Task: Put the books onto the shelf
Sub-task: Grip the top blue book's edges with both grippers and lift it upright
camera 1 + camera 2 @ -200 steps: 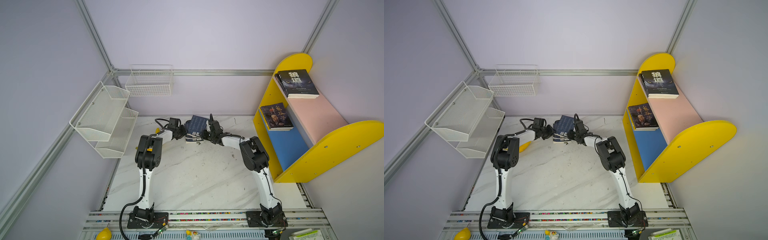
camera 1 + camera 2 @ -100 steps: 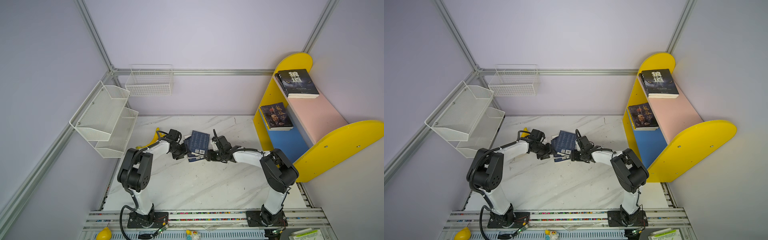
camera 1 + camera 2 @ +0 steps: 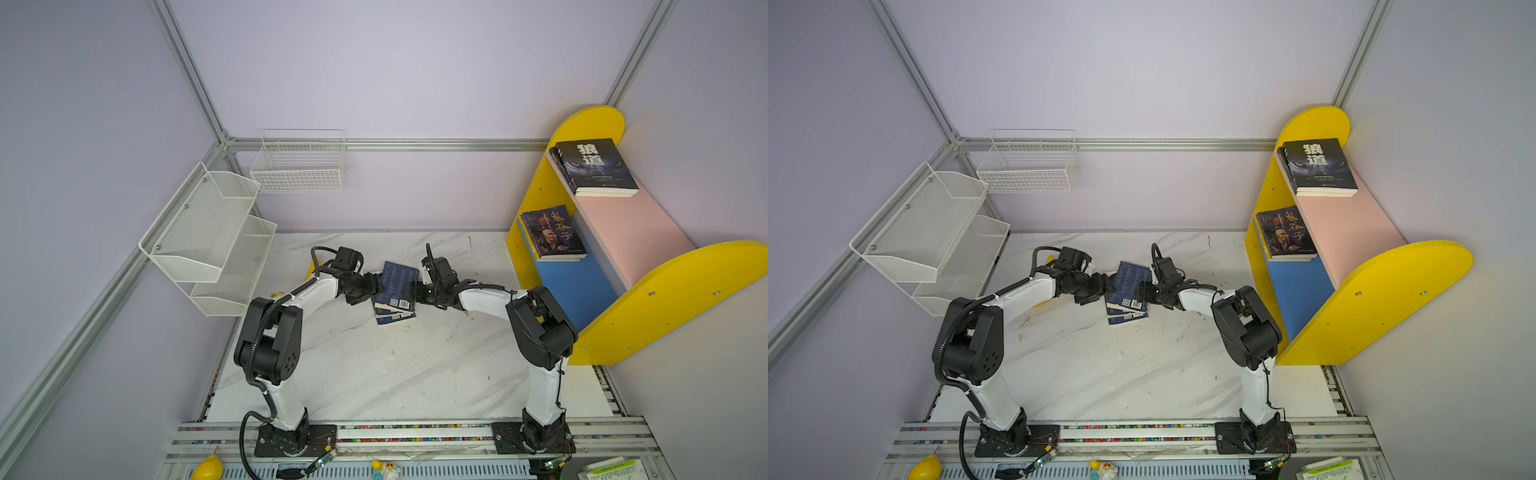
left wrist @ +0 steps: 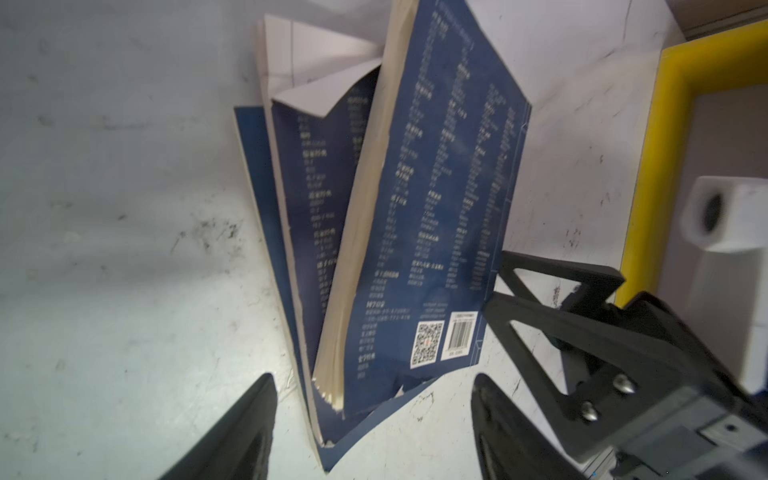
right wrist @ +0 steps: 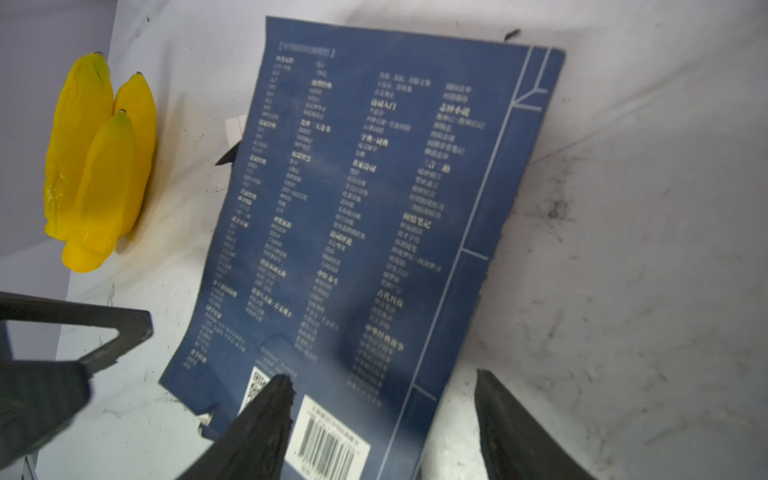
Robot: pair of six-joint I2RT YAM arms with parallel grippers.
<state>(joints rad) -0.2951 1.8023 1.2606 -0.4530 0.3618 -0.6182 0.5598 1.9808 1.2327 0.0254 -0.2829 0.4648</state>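
navy paperbacks (image 3: 395, 291) lie fanned on the table (image 3: 395, 365), just released as left hand (image 3: 372, 288) and right hand (image 3: 411, 292) spread open, empty; reaching the shelf (image 3: 623, 232) likely needs a fresh grasp.

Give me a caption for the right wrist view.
Open right gripper at the edge of a navy book, back cover up, on the table; yellow bananas nearby.

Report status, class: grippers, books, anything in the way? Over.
Open: left gripper, right gripper, flanking navy books on table. Two book stacks on shelf. Nothing blocking; bananas away from shelf.
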